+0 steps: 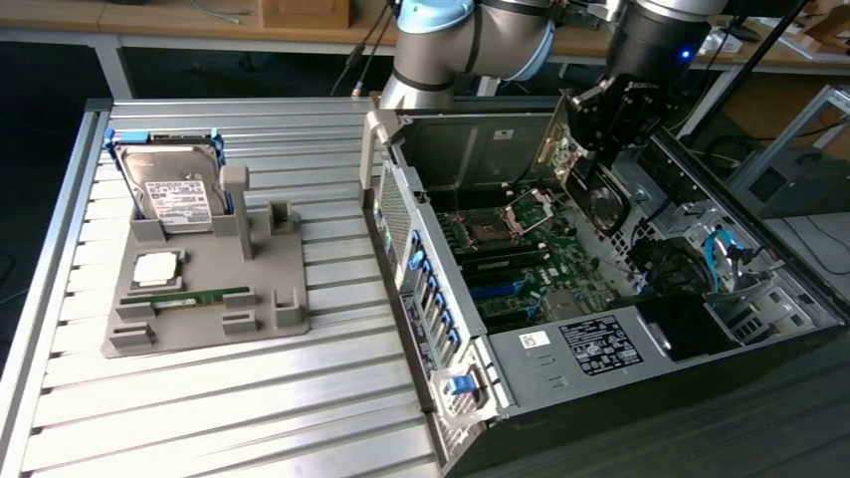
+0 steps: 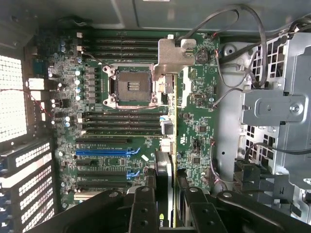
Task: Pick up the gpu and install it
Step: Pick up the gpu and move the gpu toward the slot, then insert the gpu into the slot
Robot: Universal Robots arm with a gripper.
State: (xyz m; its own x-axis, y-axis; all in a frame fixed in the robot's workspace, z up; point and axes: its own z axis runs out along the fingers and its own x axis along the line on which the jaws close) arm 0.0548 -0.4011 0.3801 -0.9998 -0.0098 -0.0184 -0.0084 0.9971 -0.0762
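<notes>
The gpu, a green card with a black fan block, hangs upright over the open computer case, above the motherboard. My gripper is shut on it from above. In the wrist view the gpu runs edge-on between my two black fingers, with my gripper clamped on both of its faces. Under it lie the motherboard, the empty processor socket and a blue expansion slot. The card is clear of the board and touches no slot.
On the slatted metal table, at the exterior view's left, a grey holder carries a silver hard drive, a processor chip and a narrow green RAM stick. Drive cages and cables stand beside the motherboard.
</notes>
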